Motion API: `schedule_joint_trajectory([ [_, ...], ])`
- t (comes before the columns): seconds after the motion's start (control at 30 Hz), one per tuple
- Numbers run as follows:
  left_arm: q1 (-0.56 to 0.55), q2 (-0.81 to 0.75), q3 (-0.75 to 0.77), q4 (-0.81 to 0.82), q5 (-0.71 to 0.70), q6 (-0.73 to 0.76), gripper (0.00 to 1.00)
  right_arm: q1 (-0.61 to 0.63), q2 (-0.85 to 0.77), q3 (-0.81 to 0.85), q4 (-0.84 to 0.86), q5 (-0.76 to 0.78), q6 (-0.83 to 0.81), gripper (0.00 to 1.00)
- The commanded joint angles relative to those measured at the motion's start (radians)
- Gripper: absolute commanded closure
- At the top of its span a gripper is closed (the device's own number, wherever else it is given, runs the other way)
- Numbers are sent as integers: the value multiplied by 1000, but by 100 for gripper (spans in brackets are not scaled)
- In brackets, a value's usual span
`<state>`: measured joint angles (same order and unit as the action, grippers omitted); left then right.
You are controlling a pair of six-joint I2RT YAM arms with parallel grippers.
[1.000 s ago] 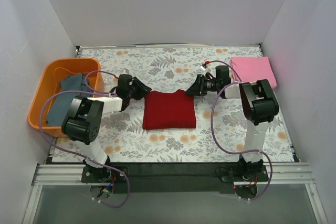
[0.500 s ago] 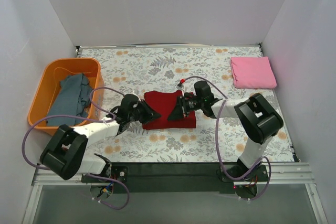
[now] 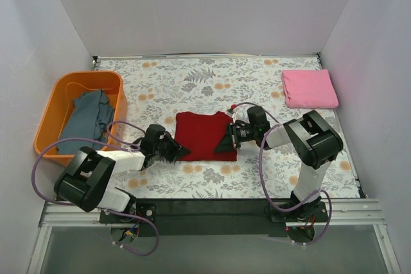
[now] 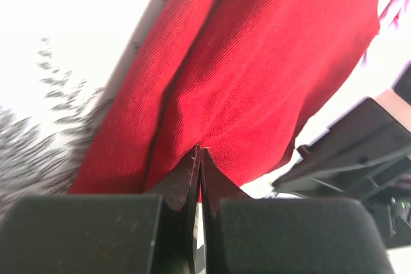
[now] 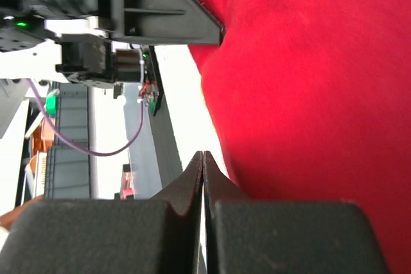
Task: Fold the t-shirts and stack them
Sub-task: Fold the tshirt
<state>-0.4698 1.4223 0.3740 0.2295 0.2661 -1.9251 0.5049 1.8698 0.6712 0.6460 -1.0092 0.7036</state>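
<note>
The dark red t-shirt [image 3: 204, 134] lies folded into a flat rectangle in the middle of the floral tablecloth. My left gripper [image 3: 182, 153] is shut, with its tips against the shirt's near left corner; in the left wrist view the closed tips [image 4: 199, 151] touch the red cloth [image 4: 257, 68]. My right gripper [image 3: 225, 145] is shut at the near right corner; its tips [image 5: 203, 154] sit just beside the red edge [image 5: 308, 81]. The pink t-shirt [image 3: 309, 88] lies folded at the far right. The grey-blue t-shirt [image 3: 87, 117] lies crumpled in the basket.
The orange plastic basket [image 3: 61, 88] stands at the left edge of the table. White walls close in the left, far and right sides. Purple cables loop beside both arms. The arm bases sit on a dark rail [image 3: 212, 206] at the near edge.
Both grippers have slid over the red shirt from its far corners, past its middle, to its near corners. The shirt has stayed in place.
</note>
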Motion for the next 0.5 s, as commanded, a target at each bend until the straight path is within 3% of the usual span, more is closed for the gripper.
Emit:
schedule_joint_trajectory([
  [0.0,11,-46,-29,-139,-113,8,98,-77,-58,-53,17,-17,-12,99],
  [0.2,34,-39,-27,-145,-122,18,97,-167,94,-85,20,-42,7,99],
  [0.27,34,-51,5,-180,-133,55,94,-169,62,-85,20,-37,4,99],
  [0.43,20,-164,121,-281,-195,222,72,-212,-183,-108,-49,9,-35,98],
  [0.47,10,-199,181,-321,-212,295,68,-241,-219,-105,-89,33,-50,94],
])
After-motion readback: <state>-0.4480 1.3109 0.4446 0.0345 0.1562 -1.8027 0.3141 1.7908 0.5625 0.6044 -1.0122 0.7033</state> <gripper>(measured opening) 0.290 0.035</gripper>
